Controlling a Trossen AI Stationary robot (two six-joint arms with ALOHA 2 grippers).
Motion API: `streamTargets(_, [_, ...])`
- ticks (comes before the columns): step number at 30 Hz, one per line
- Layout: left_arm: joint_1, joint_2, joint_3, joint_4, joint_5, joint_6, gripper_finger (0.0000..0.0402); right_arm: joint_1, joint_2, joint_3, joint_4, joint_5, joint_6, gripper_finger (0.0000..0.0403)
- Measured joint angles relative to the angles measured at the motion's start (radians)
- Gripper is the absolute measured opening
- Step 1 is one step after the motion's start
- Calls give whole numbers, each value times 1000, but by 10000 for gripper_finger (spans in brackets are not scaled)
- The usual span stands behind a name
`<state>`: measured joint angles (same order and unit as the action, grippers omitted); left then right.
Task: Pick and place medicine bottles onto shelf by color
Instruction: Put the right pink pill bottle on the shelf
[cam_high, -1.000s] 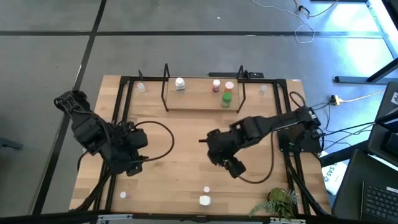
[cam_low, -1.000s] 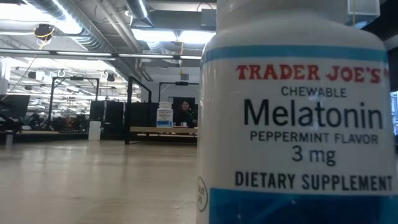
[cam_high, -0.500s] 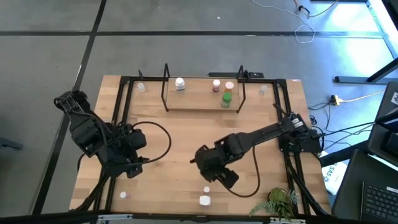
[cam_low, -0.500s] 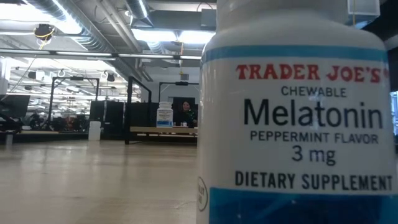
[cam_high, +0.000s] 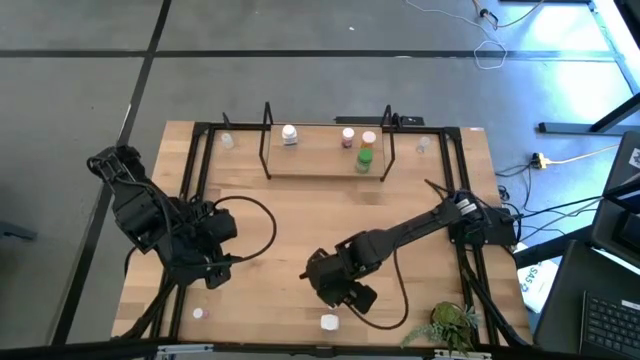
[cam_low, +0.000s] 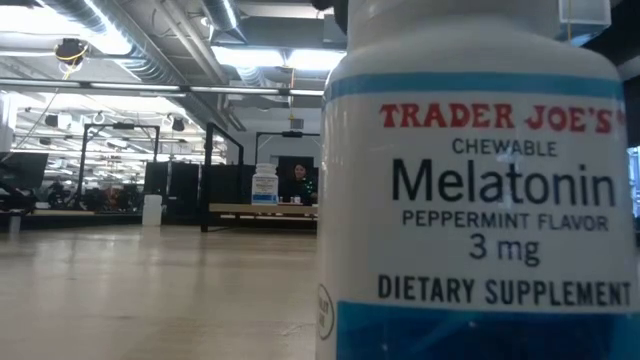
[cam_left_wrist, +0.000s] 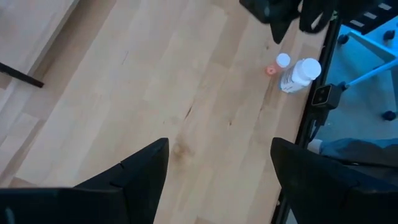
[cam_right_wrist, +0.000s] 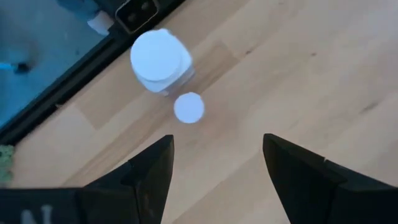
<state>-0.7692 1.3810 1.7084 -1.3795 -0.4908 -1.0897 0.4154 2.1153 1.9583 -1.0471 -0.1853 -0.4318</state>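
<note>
Two white-capped bottles stand near the table's front edge: a small one (cam_right_wrist: 188, 107) and, just beside it, a bigger one (cam_right_wrist: 160, 57). The right gripper (cam_right_wrist: 214, 163) hovers over the small one, jaws spread wide, holding nothing. I'd call this the reach; next it must drop straight and close without knocking the neighbour. A second ago that arm was mid-table. The shelf (cam_high: 325, 160) already carries bottles. The left gripper (cam_left_wrist: 217, 165) waits open, empty.

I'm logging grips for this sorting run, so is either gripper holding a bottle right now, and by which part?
Nothing is held. The right gripper is open above the small white-capped bottle near the table's front edge; the left gripper is open over bare wood.
</note>
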Motion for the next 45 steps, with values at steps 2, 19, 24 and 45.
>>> streamTargets(2, [0, 0, 0, -1, 0, 0, 276, 11, 19, 0, 1, 0, -21, 248])
streamTargets(19, [-40, 0, 0, 5, -23, -2, 276, 32, 112, 0, 47, 0, -77, 248])
streamTargets(24, [-39, 0, 0, 5, -24, -2, 276, 39, 123, 0, 49, -7, -79, 248])
streamTargets(45, [-39, 0, 0, 4, -51, -1, 276, 46, 125, -101, 164, -9, -96, 246])
